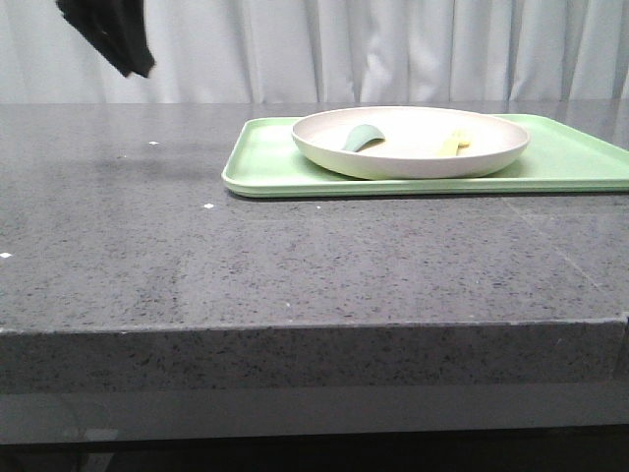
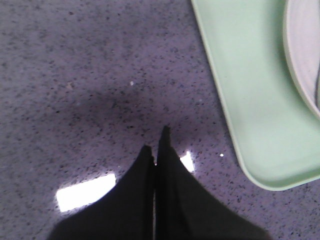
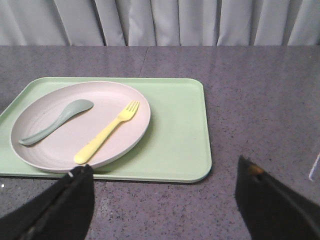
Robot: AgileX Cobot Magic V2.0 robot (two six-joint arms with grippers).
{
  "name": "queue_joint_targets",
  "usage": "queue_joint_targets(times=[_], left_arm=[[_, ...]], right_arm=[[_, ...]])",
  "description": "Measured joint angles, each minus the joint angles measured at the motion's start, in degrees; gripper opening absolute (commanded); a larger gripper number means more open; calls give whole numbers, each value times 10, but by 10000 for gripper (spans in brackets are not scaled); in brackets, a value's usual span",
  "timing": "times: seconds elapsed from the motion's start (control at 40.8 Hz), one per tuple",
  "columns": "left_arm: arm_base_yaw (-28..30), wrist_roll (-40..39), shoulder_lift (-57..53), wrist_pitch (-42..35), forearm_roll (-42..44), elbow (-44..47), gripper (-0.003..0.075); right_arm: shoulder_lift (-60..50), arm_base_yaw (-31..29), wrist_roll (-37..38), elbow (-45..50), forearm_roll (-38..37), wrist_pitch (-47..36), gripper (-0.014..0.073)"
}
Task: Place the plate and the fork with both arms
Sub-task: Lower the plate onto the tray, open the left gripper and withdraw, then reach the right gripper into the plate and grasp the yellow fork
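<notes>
The cream plate point(image 1: 413, 141) rests on the light-green tray point(image 1: 265, 167) at the back right; it also shows in the right wrist view point(image 3: 50, 150). The pale-yellow fork point(image 3: 106, 132) lies in the plate, beside a grey-green spoon point(image 3: 56, 120). In the front view only a bit of the fork point(image 1: 452, 144) shows over the rim. My left gripper point(image 2: 156, 145) is shut and empty, held above the bare table to the left of the tray; it shows at the top left of the front view point(image 1: 123, 49). My right gripper point(image 3: 165, 172) is open and empty, off the tray's edge.
The grey speckled stone table point(image 1: 295, 256) runs to a front edge point(image 1: 295, 324). White curtains point(image 1: 393, 49) hang behind it. The tray's corner point(image 2: 270, 180) and the plate's rim point(image 2: 300, 75) show in the left wrist view.
</notes>
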Motion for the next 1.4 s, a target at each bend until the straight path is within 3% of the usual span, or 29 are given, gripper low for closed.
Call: queue_joint_targets(times=[0.294, 0.662, 0.907, 1.226, 1.398], left_arm=[[2, -3, -134, -10, 22, 138, -18], [28, -19, -412, -321, 36, 468, -18], [28, -19, -582, -453, 39, 645, -18], [28, -19, -798, -463, 50, 788, -18], [28, -19, -847, -463, 50, 802, -18]], right_arm=[[0, 0, 0, 0, 0, 1, 601], [0, 0, 0, 0, 0, 1, 601], [0, 0, 0, 0, 0, 1, 601], [15, 0, 0, -3, 3, -15, 601], [109, 4, 0, -51, 21, 9, 601]])
